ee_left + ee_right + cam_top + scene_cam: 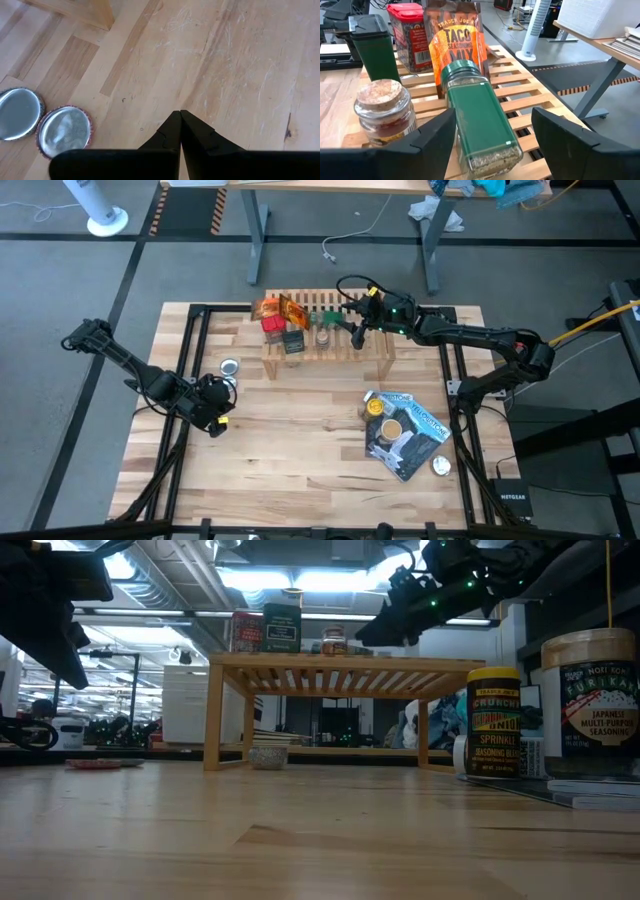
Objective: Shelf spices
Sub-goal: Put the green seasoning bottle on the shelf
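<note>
The right gripper (358, 323) hovers over the shelf (520, 105) with its fingers spread to either side of the green-capped jar (480, 125), gripping nothing. That jar rests on the slats with its cap toward the orange taco packet (457, 37), and whether it lies flat or merely leans I cannot tell. To finish this placement well, I judge the jaws should clear the jar fully on both sides. The gripper should then lift straight up rather than swing sideways, since the cork-topped jar (382, 107) stands just beside one finger and would tip easily. If the green-capped jar is in fact down, it wants righting with a grip across its flat sides. Counted outward from the gripper, the shelf carries two jars, one dark green tin (375, 47), one red-capped container (410, 35) and one packet I can read, perhaps a second. Farther off on the table (300, 460) a glossy magazine (420, 430) bears two unshelved jars, the yellow-capped jar (493, 720) and the furikake jar (590, 700). Farthest away, the left gripper (180, 117) waits clenched above bare wood near two silver discs (62, 131)
</note>
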